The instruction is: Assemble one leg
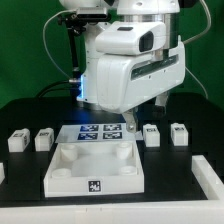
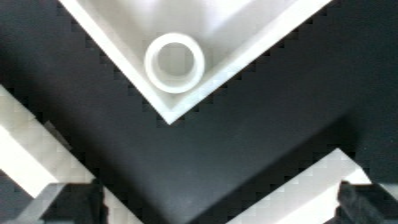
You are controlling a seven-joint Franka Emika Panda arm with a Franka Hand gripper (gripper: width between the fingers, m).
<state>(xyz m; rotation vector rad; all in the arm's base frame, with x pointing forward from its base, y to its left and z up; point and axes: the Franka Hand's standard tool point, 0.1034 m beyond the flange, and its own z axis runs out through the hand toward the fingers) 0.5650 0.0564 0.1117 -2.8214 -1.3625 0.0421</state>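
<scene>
Your robot's two-finger gripper (image 2: 214,208) is spread wide. Its dark fingertips (image 2: 68,205) sit at the two sides of the wrist view with only black table and parts of the white border between them, so it carries nothing. In the exterior view the gripper (image 1: 131,122) hangs above the black table by the white plate's front-right corner, toward the table's near edge.

Ahead of the fingers lies one corner of the large flat white square plate (image 2: 125,30), and its round socket (image 2: 173,58) sits close to the midline between the jaws. I judge that framing deliberate: the plate (image 1: 70,183) lies flat near the table's front edge with its sockets facing up, so a peg can drop in from above.

The small white block-shaped legs are all loose on the black table (image 1: 20,165), well apart from the gripper's reach at this height. Two (image 1: 17,140) (image 1: 43,140) sit towards the table edge on the exterior view's left. Two more (image 1: 151,134) (image 1: 179,133) sit towards the edge on its right, the inner one closest to your gripper. None is in a socket.

Each leg shows its black-and-white tagged face towards the exterior camera. They look squat from here, and I cannot tell which way their long axis runs. You will likely need it upright before seating.
</scene>
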